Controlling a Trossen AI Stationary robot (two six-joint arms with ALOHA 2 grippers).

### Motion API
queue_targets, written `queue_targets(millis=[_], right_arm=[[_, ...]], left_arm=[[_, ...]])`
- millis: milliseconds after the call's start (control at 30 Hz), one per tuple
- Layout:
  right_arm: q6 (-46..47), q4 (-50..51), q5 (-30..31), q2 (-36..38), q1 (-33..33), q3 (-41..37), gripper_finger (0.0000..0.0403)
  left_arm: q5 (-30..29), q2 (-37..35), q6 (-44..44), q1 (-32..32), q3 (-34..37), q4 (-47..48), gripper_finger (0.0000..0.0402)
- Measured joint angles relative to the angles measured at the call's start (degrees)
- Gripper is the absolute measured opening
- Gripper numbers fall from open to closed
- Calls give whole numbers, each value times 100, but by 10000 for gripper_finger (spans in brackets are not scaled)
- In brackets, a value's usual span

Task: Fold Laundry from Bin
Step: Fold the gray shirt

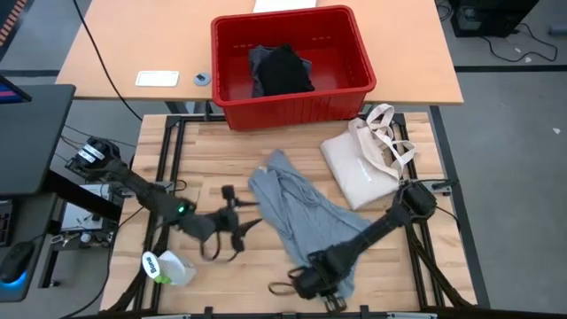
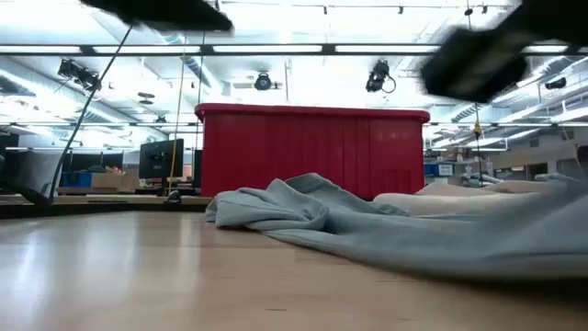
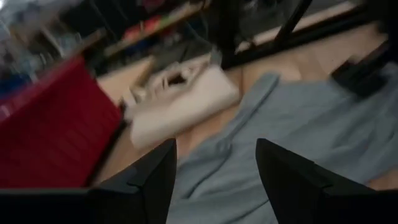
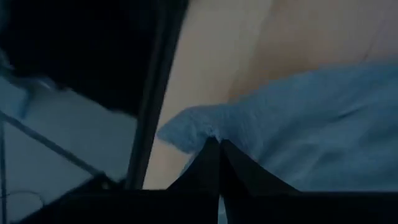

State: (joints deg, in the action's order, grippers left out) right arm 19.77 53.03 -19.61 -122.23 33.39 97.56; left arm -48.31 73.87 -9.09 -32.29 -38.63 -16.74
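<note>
Grey T-shirt (image 1: 297, 208) lies crumpled on the wooden table (image 1: 204, 146); lab room beyond

- The light is bright and even, coming from ceiling strip lamps (image 2: 276, 48).
- Shadows are soft.
- Both wrist views are blurred; the right one is dim.

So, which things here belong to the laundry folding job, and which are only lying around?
Job:
- grey T-shirt, spread on the table, its near edge pinched by the right gripper
- black garment in the red bin
- left gripper, open beside the T-shirt

Lying about:
- cream tote bag
- green-and-white bottle
</note>
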Motion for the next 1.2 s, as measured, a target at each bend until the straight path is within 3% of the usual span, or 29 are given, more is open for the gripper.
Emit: queue_targets(millis=[233,367,500,767,1100,1200], right_arm=[[820,1404,410,17,434,-114,11],[1149,1734,370,28,566,-312,11],[1313,1680,-64,26,670,-614,11],[1894,1632,-1496,24,1048,-1173,11],[2425,1102,-1299,24,1311,-1220,11],[2550,893,-1107,24,1317,-1220,11]], left_arm=[[2817,262,257,1604,1,179,224],[3565,646,195,2181,0,237,224],[3646,975,-44,2476,-35,324,224],[3663,1747,-486,2780,-801,1169,224],[3669,2790,-1425,3031,-1746,1819,220],[3659,2952,-1805,3004,-1981,2379,180]])
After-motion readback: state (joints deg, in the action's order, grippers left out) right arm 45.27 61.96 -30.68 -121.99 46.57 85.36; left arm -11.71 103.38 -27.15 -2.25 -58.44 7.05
